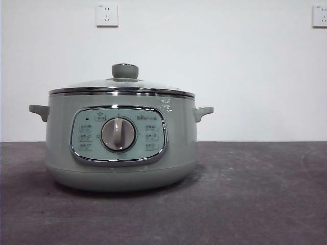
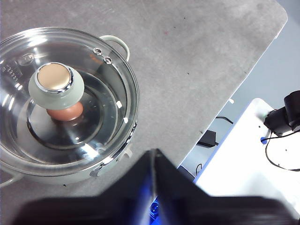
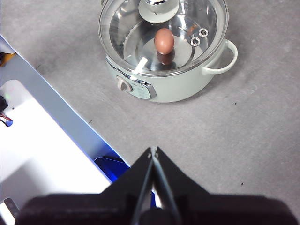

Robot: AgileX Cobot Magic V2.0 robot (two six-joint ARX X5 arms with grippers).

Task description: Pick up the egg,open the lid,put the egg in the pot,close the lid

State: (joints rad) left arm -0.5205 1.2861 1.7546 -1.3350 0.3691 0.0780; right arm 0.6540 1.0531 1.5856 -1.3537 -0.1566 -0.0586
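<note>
The sage-green pot (image 1: 120, 153) stands on the grey table with the glass lid (image 1: 122, 86) closed on it. The reddish-brown egg (image 3: 164, 41) lies inside the pot under the lid; it also shows in the left wrist view (image 2: 65, 112), partly behind the knob (image 2: 56, 85). My left gripper (image 2: 152, 152) is shut and empty, high above the table beside the pot. My right gripper (image 3: 153, 150) is shut and empty, high above the table on the pot's dial side. Neither gripper shows in the front view.
The table's edge (image 2: 220, 117) runs close to the pot in the left wrist view, with white equipment and cables (image 2: 276, 140) beyond it. A white base and blue part (image 3: 47, 140) lie off the table in the right wrist view. Two wall sockets (image 1: 107, 15) sit behind.
</note>
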